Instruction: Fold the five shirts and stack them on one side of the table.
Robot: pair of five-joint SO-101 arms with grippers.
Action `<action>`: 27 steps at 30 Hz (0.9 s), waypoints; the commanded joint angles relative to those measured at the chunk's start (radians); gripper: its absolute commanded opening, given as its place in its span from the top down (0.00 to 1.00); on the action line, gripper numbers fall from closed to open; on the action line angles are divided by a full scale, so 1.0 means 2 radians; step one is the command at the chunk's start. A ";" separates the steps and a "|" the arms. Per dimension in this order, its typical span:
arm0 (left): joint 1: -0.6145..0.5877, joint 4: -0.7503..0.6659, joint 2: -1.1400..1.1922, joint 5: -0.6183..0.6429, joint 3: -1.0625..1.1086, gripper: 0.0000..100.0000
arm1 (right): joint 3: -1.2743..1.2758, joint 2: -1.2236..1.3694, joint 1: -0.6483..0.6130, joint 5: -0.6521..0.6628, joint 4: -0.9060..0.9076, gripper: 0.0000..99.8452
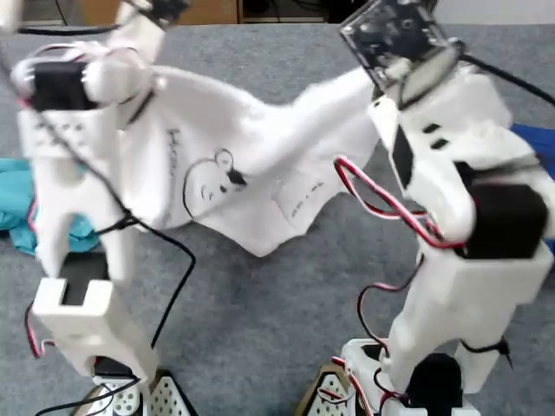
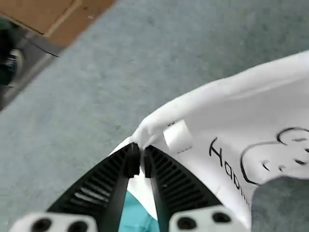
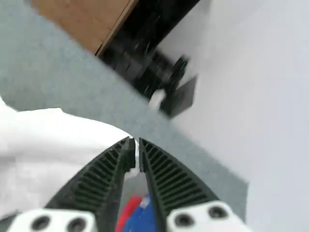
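White bear-print shirt [image 1: 243, 165]: hangs over the grey table [image 1: 260, 329], spanning 10 to 1 o'clock. Left gripper [image 2: 137, 162] is clenched on one edge, right gripper [image 3: 135, 154] on another. Teal shirt [image 1: 13, 199] lies at 9 o'clock, blue garment [image 1: 533, 139] at 3 o'clock.

I read this as a small robotics lab or workshop bench. Grey felt-covered tabletop [image 1: 260, 321], with a left white plastic arm [image 1: 74, 217] and a right white plastic arm [image 1: 460, 217] on it, bare red-and-black servo wiring [image 1: 375, 206] hanging loose. Beyond the table I see a brown wooden panel [image 3: 82, 24], a plain white wall [image 3: 260, 72] and blurred dark gear [image 3: 145, 63].
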 commanded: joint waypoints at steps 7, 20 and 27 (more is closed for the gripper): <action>-0.071 0.002 -0.064 0.114 -0.163 0.98 | -0.115 -0.002 -0.009 0.040 -0.133 1.00; -0.101 0.004 -0.066 0.192 -0.292 0.98 | -0.188 -0.003 -0.056 0.170 -0.232 1.00; -0.101 0.005 -0.066 0.191 -0.293 0.98 | -0.208 -0.003 -0.056 0.228 -0.278 1.00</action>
